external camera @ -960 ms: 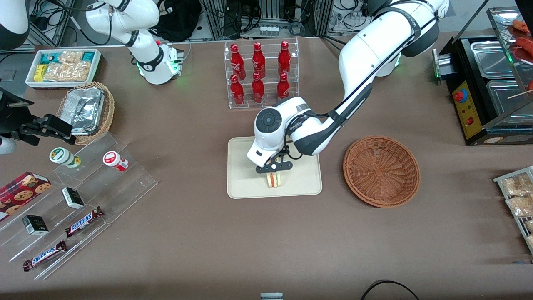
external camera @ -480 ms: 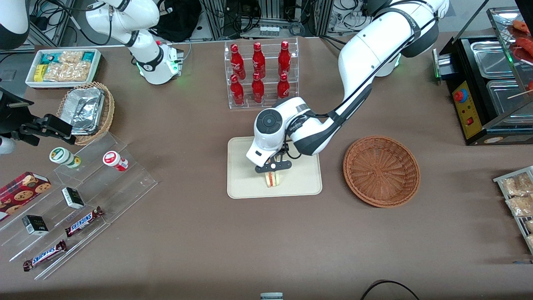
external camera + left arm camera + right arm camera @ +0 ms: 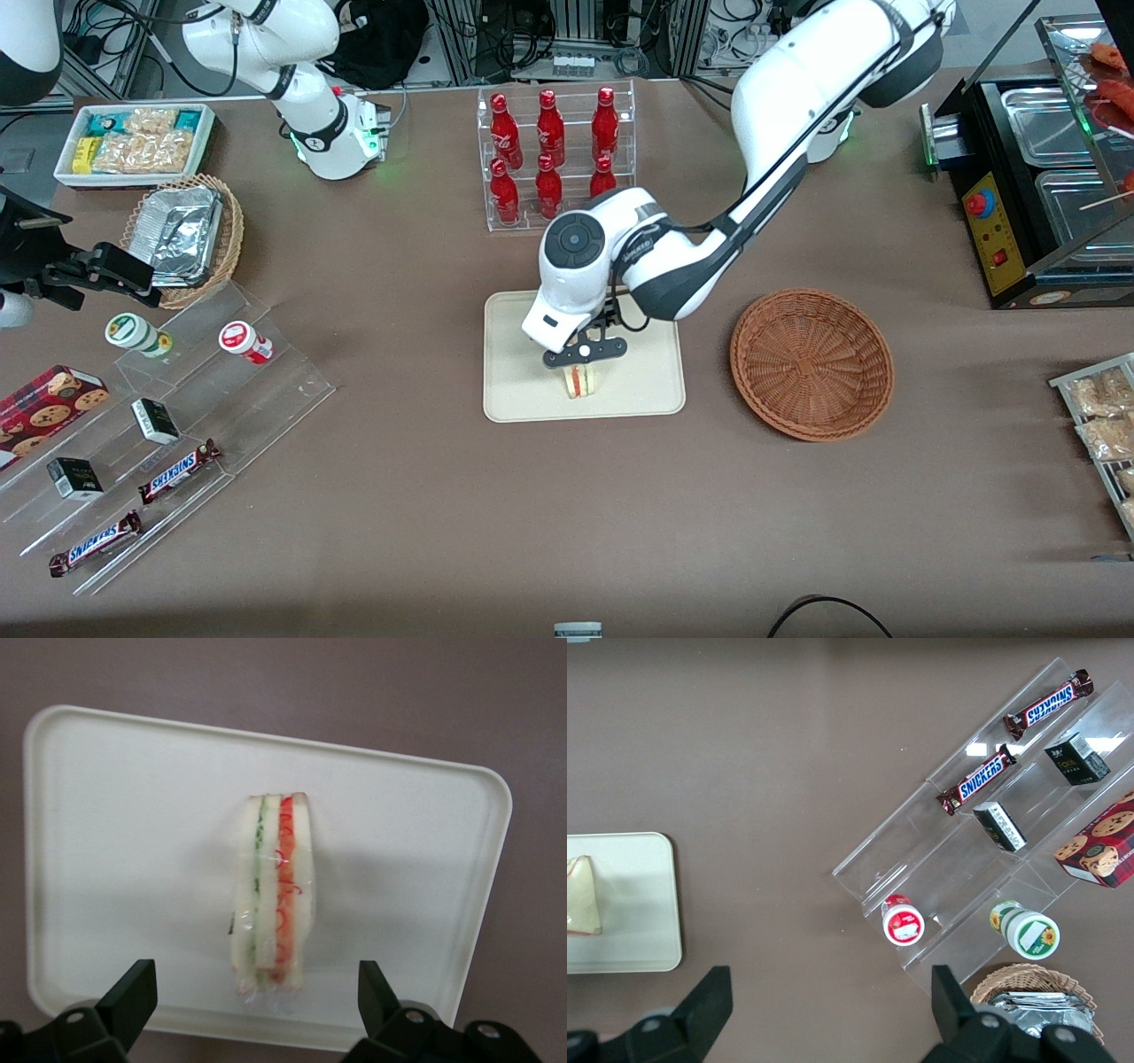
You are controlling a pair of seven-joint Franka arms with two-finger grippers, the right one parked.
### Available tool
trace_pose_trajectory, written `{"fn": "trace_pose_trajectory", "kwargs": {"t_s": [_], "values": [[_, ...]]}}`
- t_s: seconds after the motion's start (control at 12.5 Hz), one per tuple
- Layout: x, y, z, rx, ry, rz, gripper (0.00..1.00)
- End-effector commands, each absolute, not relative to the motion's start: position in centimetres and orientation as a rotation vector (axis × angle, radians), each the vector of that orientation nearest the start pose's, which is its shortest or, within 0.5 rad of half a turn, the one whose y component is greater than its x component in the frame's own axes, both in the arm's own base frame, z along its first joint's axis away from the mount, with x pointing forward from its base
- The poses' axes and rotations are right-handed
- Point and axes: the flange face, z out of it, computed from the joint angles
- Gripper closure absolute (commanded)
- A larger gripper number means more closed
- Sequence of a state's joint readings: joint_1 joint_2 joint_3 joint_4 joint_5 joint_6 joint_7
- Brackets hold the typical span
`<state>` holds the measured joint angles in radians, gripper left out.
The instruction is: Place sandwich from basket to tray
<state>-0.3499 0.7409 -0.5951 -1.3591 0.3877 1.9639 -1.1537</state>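
The sandwich (image 3: 580, 379) (image 3: 272, 895) (image 3: 583, 896) stands on its edge on the cream tray (image 3: 523, 390) (image 3: 133, 833) (image 3: 638, 904), showing pale bread with green and red layers. My left gripper (image 3: 585, 354) (image 3: 255, 979) hangs just above it, open. Its black fingers (image 3: 133, 992) are spread wide to either side of the sandwich and do not touch it. The reddish-brown basket (image 3: 811, 363) sits beside the tray toward the working arm's end and holds nothing.
A rack of red bottles (image 3: 551, 155) stands farther from the camera than the tray. A clear stepped shelf with snacks (image 3: 168, 416), a tan wicker basket with foil containers (image 3: 186, 235) and a white bin (image 3: 133, 142) lie toward the parked arm's end. A black appliance (image 3: 1028, 186) stands at the working arm's end.
The arm and gripper have lifted a little above the tray. The sandwich stays where it was on the tray.
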Motion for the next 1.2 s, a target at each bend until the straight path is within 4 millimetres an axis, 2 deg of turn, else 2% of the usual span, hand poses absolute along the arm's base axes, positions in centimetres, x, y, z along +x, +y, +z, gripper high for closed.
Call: {"fn": "trace_pose_trajectory", "kwargs": {"t_s": [0.0, 0.08, 0.24, 0.32, 0.4, 0.48, 0.64, 0.8, 0.88, 1.12], "values": [[51.2, -50.1, 37.8, -3.111, -0.298, 0.002, 0.00], [51.1, -49.5, 39.5, -3.104, -0.296, -0.048, 0.00], [50.7, -48.2, 41.5, -3.036, -0.306, -0.042, 0.00], [50.8, -46.9, 42.0, -2.981, -0.334, -0.007, 0.00], [51.9, -44.8, 42.8, -2.956, -0.377, 0.018, 0.00], [53.9, -41.8, 43.3, -2.945, -0.455, 0.026, 0.00], [54.9, -39.8, 43.7, -2.929, -0.473, 0.022, 0.00], [56.4, -35.3, 43.7, -2.901, -0.421, 0.063, 0.00], [56.8, -33.2, 44.2, -2.890, -0.418, 0.079, 0.00], [56.4, -28.7, 44.7, -2.896, -0.342, 0.157, 0.00]]}}
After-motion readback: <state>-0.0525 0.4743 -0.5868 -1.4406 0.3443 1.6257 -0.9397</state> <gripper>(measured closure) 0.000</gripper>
